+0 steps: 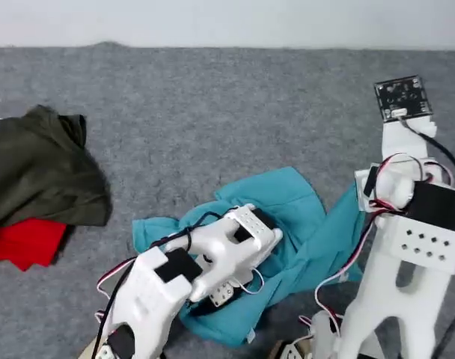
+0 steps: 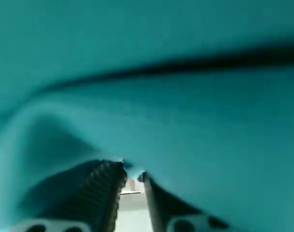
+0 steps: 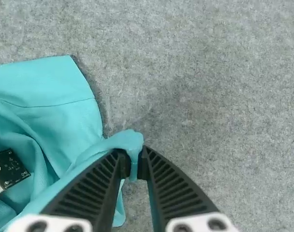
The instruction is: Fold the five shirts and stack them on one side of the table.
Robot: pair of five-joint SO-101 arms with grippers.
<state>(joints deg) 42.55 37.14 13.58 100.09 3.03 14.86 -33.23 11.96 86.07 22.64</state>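
Note:
A teal shirt [image 1: 302,224] lies crumpled on the grey felt table [image 1: 212,112] at the near middle. In the high view the left arm [image 1: 227,247] leans over the shirt's near left part. In the left wrist view teal cloth [image 2: 147,96] hangs close in front, and my left gripper [image 2: 133,175] is shut on a fold of it. My right gripper [image 3: 132,162] is shut on a small bunched edge of the teal shirt [image 3: 40,106], well above the felt. In the high view the right arm [image 1: 407,224] stands at the shirt's right side, where the cloth is drawn up towards it.
A dark olive shirt [image 1: 40,168] lies heaped at the left edge on top of a red shirt [image 1: 25,243]. The left arm's small circuit board [image 3: 7,169] sits over the teal cloth. Bare felt [image 3: 210,72] stretches across the far half and to the right.

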